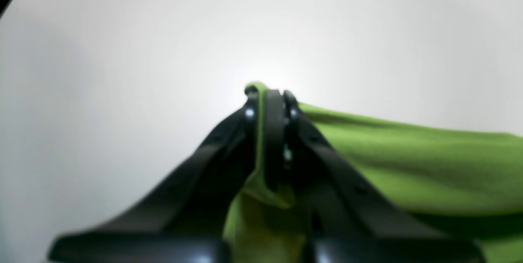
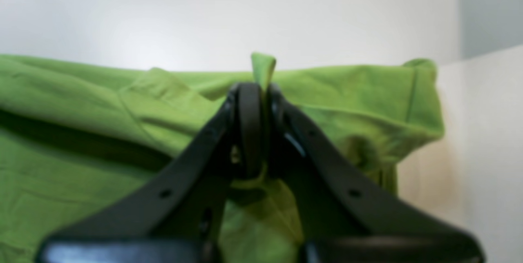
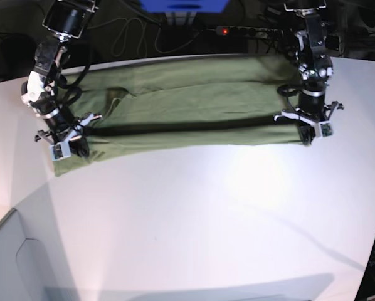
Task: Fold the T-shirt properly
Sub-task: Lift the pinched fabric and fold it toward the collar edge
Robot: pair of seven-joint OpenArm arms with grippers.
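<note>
White table (image 3: 194, 219) carries the T-shirt (image 3: 194, 110), spread lengthwise along the table's far edge, partly folded over itself. Left gripper (image 3: 308, 135) and right gripper (image 3: 67, 149) each pinch one of its near corners, fingers clamped tight on cloth.

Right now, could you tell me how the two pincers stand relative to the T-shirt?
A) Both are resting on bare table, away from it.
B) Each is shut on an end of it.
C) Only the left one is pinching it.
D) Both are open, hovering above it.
B: the left pincer and right pincer each clamp a fold of the T-shirt, at its opposite ends.
</note>
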